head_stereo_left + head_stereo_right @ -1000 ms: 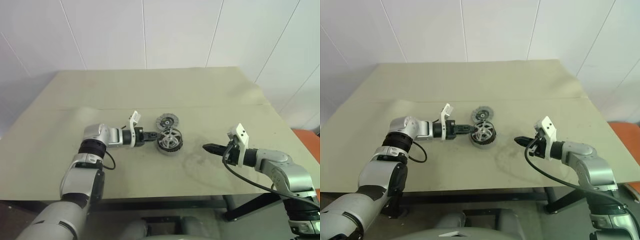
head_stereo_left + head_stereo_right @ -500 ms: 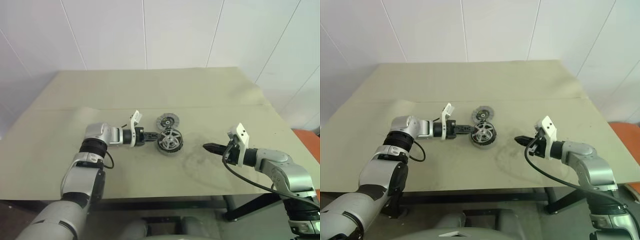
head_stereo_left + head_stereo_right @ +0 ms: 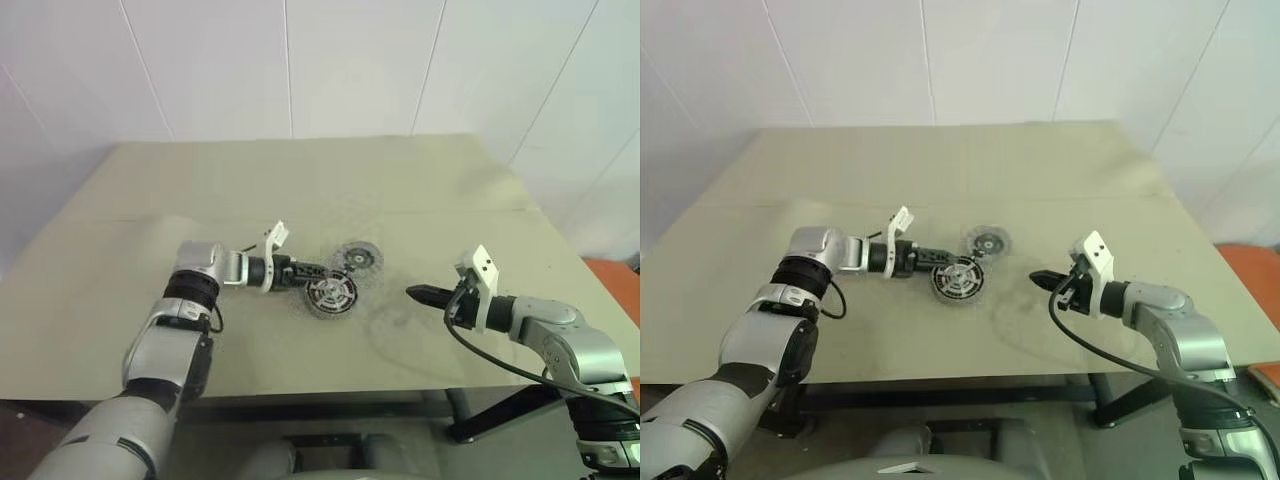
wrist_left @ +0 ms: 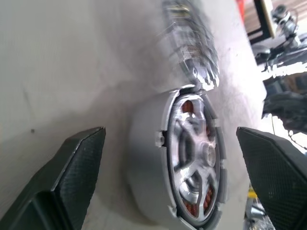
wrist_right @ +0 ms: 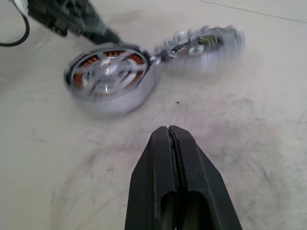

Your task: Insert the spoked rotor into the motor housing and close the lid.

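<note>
The table (image 3: 200, 180) stretched wide and pale. Near its middle the motor housing (image 3: 330, 296) lay flat, the silver-spoked rotor inside it and the copper-red windings glowing between the spokes. A second, smaller round part (image 3: 357, 258) sat blurred just behind the housing, touching its rim. The left gripper (image 3: 322, 272) reached in from the left, its fingers (image 4: 79, 158) spread wide to either side of the housing, gripping nothing. Well off to the right, the right gripper (image 3: 418, 294) hovered, fingers (image 5: 175, 158) pressed together, empty.
</note>
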Robot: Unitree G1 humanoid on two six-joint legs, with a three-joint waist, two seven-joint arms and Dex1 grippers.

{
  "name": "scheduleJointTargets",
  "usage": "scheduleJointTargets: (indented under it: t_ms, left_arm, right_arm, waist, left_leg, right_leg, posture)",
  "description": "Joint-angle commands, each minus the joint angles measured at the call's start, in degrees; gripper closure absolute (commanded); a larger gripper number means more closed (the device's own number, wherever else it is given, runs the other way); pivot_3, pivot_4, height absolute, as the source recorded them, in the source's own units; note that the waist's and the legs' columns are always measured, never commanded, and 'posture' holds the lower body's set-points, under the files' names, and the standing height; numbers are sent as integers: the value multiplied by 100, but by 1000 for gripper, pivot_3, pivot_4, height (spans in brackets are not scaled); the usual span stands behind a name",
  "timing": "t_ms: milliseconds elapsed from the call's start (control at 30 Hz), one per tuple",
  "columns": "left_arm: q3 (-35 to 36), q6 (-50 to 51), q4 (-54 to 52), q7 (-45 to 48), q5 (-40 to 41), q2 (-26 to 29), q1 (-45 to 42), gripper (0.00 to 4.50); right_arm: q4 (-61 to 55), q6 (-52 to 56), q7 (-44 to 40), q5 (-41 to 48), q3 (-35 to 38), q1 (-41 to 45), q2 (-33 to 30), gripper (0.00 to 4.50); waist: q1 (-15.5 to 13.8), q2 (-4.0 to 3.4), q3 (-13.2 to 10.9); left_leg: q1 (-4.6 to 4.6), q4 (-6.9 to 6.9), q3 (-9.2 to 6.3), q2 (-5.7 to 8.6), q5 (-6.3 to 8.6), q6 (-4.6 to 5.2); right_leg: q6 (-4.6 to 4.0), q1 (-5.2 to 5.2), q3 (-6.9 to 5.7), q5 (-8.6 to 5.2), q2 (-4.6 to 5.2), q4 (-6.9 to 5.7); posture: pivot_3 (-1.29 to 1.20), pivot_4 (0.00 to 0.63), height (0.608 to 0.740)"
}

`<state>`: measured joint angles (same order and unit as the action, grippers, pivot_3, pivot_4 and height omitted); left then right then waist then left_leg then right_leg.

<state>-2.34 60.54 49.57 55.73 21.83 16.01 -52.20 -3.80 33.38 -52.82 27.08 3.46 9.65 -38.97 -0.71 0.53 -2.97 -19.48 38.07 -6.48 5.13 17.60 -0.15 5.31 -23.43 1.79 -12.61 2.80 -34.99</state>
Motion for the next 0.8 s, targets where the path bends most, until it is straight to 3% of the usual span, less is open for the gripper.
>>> scheduleJointTargets:
  t_ms: [33, 133, 233, 333, 400, 467, 600, 767, 800]
  left_arm:
    - [-323, 10, -176, 458, -126, 122, -170, 24]
    - [-725, -312, -344, 850, -373, 306, -236, 24]
    - [-1143, -1489, -571, 1062, -874, 497, -263, 24]
    - [-728, -3156, -749, 882, -878, 354, -265, 205]
    - [-373, -3881, -1164, 1071, -540, 128, -36, 600]
    - [-247, -4283, -1529, 995, -435, -132, 272, 1299]
    - [-371, -4963, -1932, 871, -521, -603, 948, 2670]
    - [-940, -5533, -1742, 433, -1210, -942, 1444, 4433]
    - [-988, -5629, -1690, 353, -1308, -949, 1456, 4474]
  right_arm:
    - [-73, -137, 14, -37, 20, 144, 50, 4500]
    - [-50, -137, 10, -46, 0, 173, 49, 4500]
    - [-9, -107, -1, -53, -8, 238, 60, 4500]
    - [11, -84, -2, -49, -5, 271, 87, 4500]
    - [-5, -73, 0, -47, -13, 259, 100, 4500]
    - [-21, -61, 4, -44, -15, 246, 120, 4500]
    - [-64, -40, -19, 5, 8, 234, 178, 4500]
    - [-299, 30, -57, 155, 63, 233, 206, 4500]
    - [-304, 31, -54, 161, 69, 238, 197, 4500]
  waist:
    - [-5, -1, 0]
    - [-6, -1, 0]
    - [-3, -1, -1]
    - [-13, -2, -1]
    - [-48, 0, -2]
    - [-90, -1, -1]
    - [-141, -12, 6]
    - [-177, -10, 4]
    - [-178, -9, 4]
  left_leg:
    - [0, -4, 0, 1, 0, 0]
    - [-9, -7, 0, 3, 1, 0]
    - [-9, -7, 1, 2, 1, 0]
    - [-8, -6, 1, 0, 1, -2]
    - [-10, -5, 0, 0, 1, -2]
    - [-13, -6, 2, 2, 2, 0]
    - [-13, -11, 14, 2, 9, 15]
    - [-11, -2, 13, 1, 8, 16]
    - [-10, 1, 13, 2, 8, 17]
  right_leg:
    - [-1, -1, 0, 0, 2, 0]
    - [-21, -10, 1, 12, 3, 1]
    - [-22, -10, 2, 12, 3, 2]
    - [-20, -9, 3, 11, 3, 1]
    - [-3, -8, 2, 0, 6, 4]
    - [-12, -7, 2, 6, 10, 10]
    - [-23, -8, 11, 14, 9, 23]
    - [-24, -3, 11, 15, 3, 17]
    - [-24, 0, 10, 15, 3, 18]
  posture:
    - [0, 0, 740]
    - [0, 0, 740]
    - [0, 0, 740]
    - [0, 0, 740]
    - [0, 0, 740]
    - [0, 0, 740]
    - [0, 0, 740]
    - [0, 0, 740]
    - [0, 0, 740]
